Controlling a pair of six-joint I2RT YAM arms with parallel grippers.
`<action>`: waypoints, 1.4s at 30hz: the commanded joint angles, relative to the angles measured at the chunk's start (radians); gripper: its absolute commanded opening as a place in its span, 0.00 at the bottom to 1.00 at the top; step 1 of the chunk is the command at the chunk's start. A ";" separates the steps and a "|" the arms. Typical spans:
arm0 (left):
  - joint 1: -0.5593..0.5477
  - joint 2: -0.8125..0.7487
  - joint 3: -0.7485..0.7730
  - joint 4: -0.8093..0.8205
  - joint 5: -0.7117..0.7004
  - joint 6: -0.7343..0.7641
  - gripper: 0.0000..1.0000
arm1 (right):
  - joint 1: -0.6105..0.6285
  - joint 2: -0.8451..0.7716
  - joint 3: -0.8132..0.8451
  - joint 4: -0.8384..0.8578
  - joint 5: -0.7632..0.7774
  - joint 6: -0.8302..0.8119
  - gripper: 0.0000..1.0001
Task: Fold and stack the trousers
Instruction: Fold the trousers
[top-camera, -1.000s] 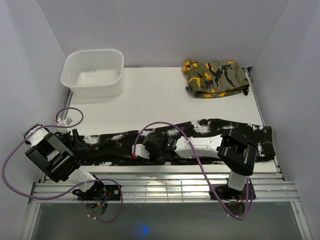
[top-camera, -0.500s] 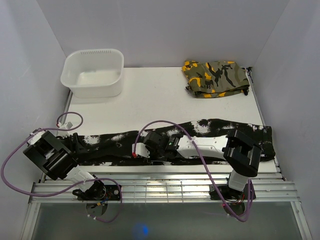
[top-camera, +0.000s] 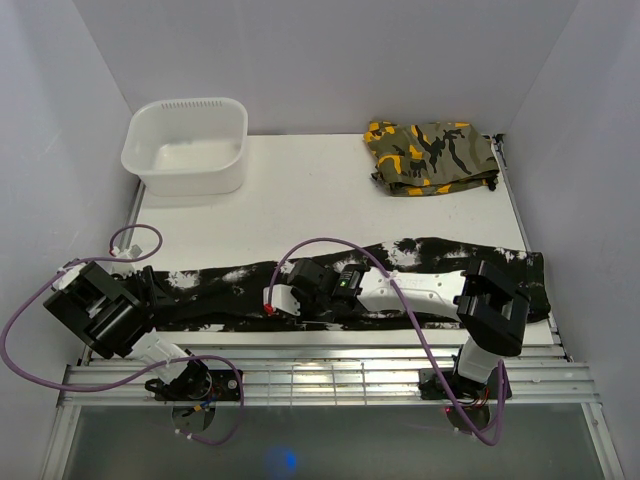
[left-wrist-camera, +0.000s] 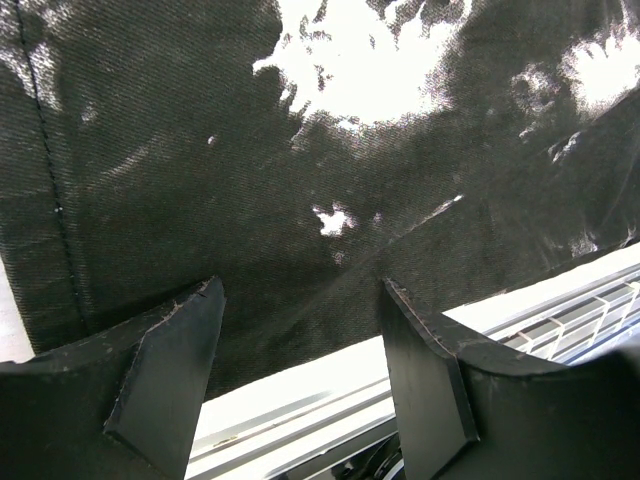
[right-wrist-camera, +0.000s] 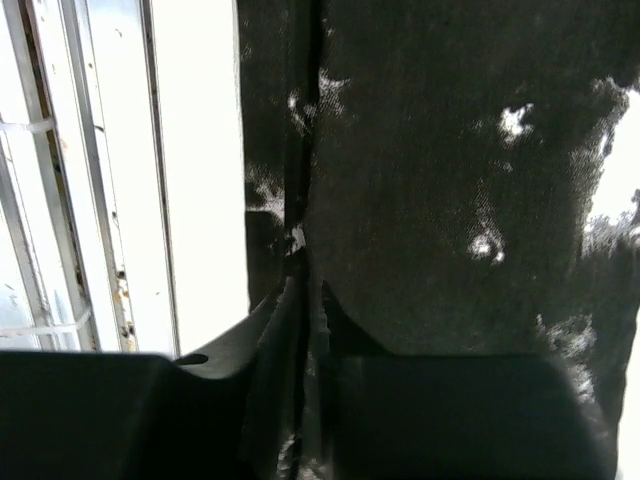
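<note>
The trousers (top-camera: 230, 280), black with white splotches, lie stretched left to right along the table's near edge. My left gripper (top-camera: 158, 292) is at their left end. In the left wrist view it (left-wrist-camera: 300, 290) is open, its fingers (left-wrist-camera: 165, 370) apart just over the near edge of the trousers (left-wrist-camera: 300, 150), with nothing between them. My right gripper (top-camera: 282, 300) is at the middle of the trousers' near edge. In the right wrist view it (right-wrist-camera: 308, 278) is shut on a pinched fold of the trousers (right-wrist-camera: 450, 200).
A white plastic tub (top-camera: 187, 145) stands at the back left. A folded olive camouflage garment (top-camera: 432, 155) lies at the back right. A slatted metal rail (top-camera: 320, 372) runs along the near edge of the table (top-camera: 320, 200). Purple cables loop off both arms.
The right arm's elbow has shifted right and lower while its gripper stays at the trousers' middle. The left arm has settled slightly lower at the left end.
</note>
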 joint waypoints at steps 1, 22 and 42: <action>0.008 0.024 -0.006 0.043 -0.034 0.015 0.75 | 0.002 -0.012 -0.010 -0.004 0.004 0.003 0.21; 0.029 0.057 -0.023 0.117 -0.080 -0.034 0.76 | 0.002 -0.053 0.019 -0.061 0.055 -0.014 0.08; 0.052 0.088 -0.005 0.143 -0.114 -0.068 0.75 | 0.002 0.077 -0.118 -0.029 -0.060 -0.015 0.08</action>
